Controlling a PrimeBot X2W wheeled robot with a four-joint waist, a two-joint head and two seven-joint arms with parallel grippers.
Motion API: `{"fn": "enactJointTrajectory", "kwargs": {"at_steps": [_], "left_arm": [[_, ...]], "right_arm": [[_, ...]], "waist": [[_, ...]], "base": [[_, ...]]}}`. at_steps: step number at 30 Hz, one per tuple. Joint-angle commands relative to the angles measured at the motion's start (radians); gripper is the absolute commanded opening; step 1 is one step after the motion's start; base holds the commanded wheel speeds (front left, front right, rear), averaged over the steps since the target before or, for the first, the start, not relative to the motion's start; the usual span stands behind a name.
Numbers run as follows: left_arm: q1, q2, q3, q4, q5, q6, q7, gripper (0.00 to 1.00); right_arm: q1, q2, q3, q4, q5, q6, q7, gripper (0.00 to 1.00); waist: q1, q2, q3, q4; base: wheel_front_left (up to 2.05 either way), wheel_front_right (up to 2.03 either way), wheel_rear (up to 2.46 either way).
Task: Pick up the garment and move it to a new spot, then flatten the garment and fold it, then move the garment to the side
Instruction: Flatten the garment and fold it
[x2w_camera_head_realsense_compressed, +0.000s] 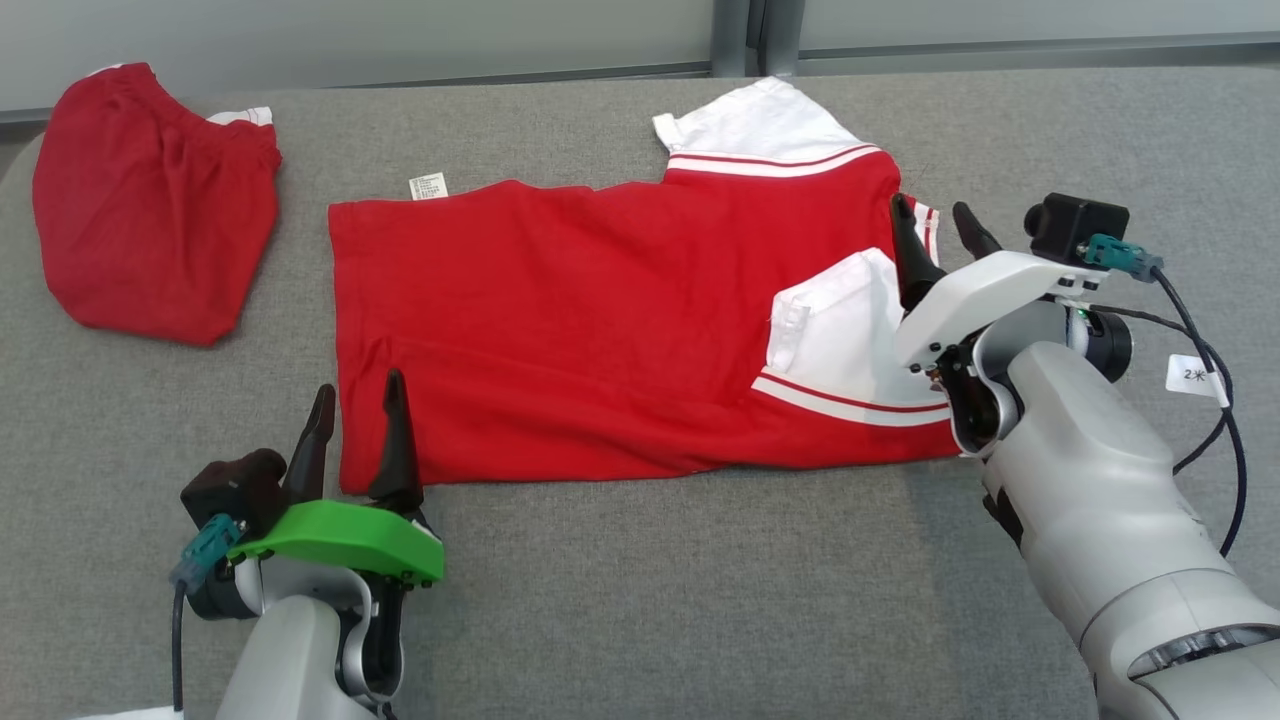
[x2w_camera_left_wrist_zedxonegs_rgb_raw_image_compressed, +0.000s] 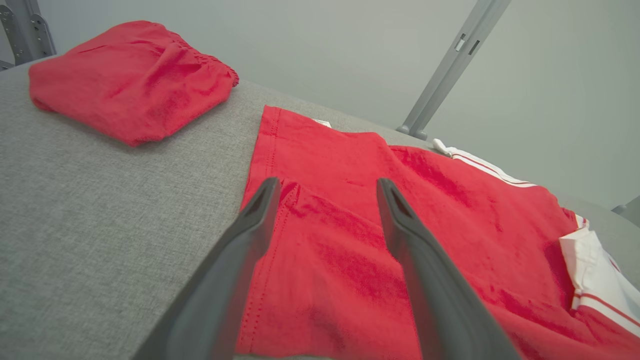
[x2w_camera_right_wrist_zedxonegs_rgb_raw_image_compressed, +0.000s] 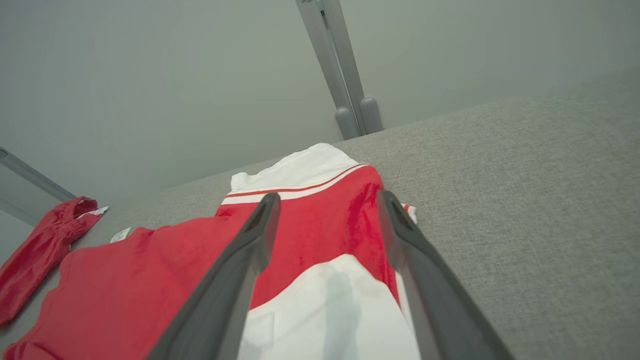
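The garment (x2w_camera_head_realsense_compressed: 600, 330) is a red shirt with white, red-striped sleeves, lying folded lengthwise across the grey table (x2w_camera_head_realsense_compressed: 700, 600); one sleeve sticks out at the far edge and the other is folded over its right part. My left gripper (x2w_camera_head_realsense_compressed: 355, 395) stands open at the shirt's near left corner, fingers empty. My right gripper (x2w_camera_head_realsense_compressed: 933, 222) is open over the shirt's right end, beside the folded white sleeve. In the left wrist view the fingers (x2w_camera_left_wrist_zedxonegs_rgb_raw_image_compressed: 250, 225) straddle the garment's (x2w_camera_left_wrist_zedxonegs_rgb_raw_image_compressed: 380, 235) hem. Seen from the right wrist, the fingers (x2w_camera_right_wrist_zedxonegs_rgb_raw_image_compressed: 250, 250) frame the garment's (x2w_camera_right_wrist_zedxonegs_rgb_raw_image_compressed: 320, 235) red and white cloth.
A second red garment (x2w_camera_head_realsense_compressed: 150, 215) lies bunched at the table's far left, also seen as a red bundle (x2w_camera_left_wrist_zedxonegs_rgb_raw_image_compressed: 130, 75) from the left wrist. A grey wall with a metal post (x2w_camera_right_wrist_zedxonegs_rgb_raw_image_compressed: 345, 75) stands behind the table. Black cable (x2w_camera_head_realsense_compressed: 1215, 380) hangs off my right wrist.
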Motion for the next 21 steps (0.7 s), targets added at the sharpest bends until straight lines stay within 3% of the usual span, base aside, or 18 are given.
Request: {"fn": "enactJointTrajectory", "kwargs": {"at_steps": [1, 12, 21], "left_arm": [[0.017, 0.004, 0.006, -0.007, 0.010, -0.005, -0.001, 1.00], [0.142, 0.005, 0.021, -0.047, -0.003, 0.004, 0.007, 1.00], [0.201, 0.007, 0.032, -0.019, -0.070, 0.030, 0.109, 1.00]], "right_arm": [[0.012, -0.009, -0.009, -0.006, -0.013, 0.000, -0.004, 1.00], [0.155, -0.016, -0.159, -0.195, -0.125, 0.000, -0.004, 1.00], [0.335, 0.001, -0.214, -0.399, -0.147, 0.000, -0.004, 1.00]], "waist": [[0.0000, 0.0103, -0.008, -0.005], [0.0000, 0.0103, -0.058, -0.030], [0.0000, 0.0103, -0.085, -0.056]], "base": [[0.00, 0.00, 0.00], [0.00, 0.00, 0.00], [0.00, 0.00, 0.00]]}}
